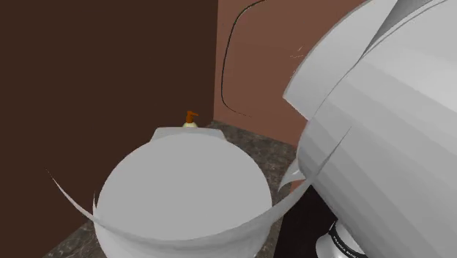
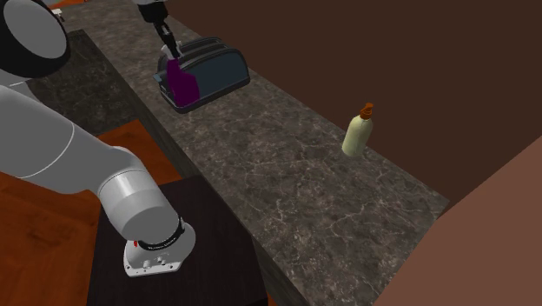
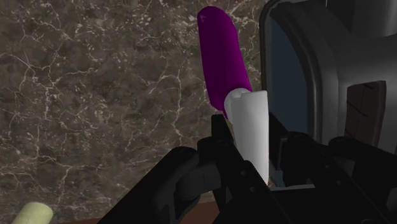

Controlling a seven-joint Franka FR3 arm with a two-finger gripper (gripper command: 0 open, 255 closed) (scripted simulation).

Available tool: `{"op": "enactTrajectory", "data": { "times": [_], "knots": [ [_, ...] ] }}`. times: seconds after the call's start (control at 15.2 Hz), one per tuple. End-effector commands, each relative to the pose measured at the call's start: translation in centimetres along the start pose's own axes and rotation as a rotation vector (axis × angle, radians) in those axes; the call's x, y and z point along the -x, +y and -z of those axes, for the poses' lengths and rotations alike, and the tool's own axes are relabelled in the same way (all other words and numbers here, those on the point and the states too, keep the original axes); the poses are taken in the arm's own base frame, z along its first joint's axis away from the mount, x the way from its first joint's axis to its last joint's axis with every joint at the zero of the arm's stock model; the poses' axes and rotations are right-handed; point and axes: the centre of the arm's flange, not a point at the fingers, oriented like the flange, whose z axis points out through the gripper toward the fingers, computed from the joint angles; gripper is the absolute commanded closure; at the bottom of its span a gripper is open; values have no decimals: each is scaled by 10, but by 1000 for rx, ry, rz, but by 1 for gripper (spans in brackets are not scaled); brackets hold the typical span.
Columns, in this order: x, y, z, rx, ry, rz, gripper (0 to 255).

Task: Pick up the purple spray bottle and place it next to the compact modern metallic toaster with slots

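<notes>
- The spray bottle [image 2: 183, 80] has a purple body and a white top. It is just beside the toaster [image 2: 208, 69], in front of the long side that looks toward the pump bottle.
- In the wrist view the spray bottle's purple body [image 3: 219, 57] points away from the camera over the marble, with the toaster's long side [image 3: 318, 83] close alongside it.
- I cannot tell whether the spray bottle rests on the desk [image 2: 287, 165] or hangs just above it.
- The toaster is dark grey with long slots in its top, and it lies at an angle across the far end of the desk.
- A cream pump bottle [image 2: 358, 130] with an orange cap stands upright on the desk, well apart from the toaster and near the dark brown wall [image 2: 391, 52]. The shoulder view shows it [image 1: 190, 119] past the arm's white shells.
- The gripper [image 2: 170, 52] comes down from above and is clamped on the spray bottle's white top, one black finger on each side of it.
- The arm [image 2: 61, 148] rises from its base on the dark stand [image 2: 208, 261], bends over the near edge of the desk and reaches along it to the toaster end.
</notes>
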Motion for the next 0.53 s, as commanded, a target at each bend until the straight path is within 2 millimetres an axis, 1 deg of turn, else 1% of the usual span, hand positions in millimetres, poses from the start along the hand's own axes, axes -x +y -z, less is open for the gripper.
{"op": "enactTrajectory", "data": {
  "times": [0.0, 0.46],
  "knots": [
    [1, -1, -11, 0, 0, 0, 255],
    [6, -2, -48, 0, 0, 0, 255]
  ]
}}
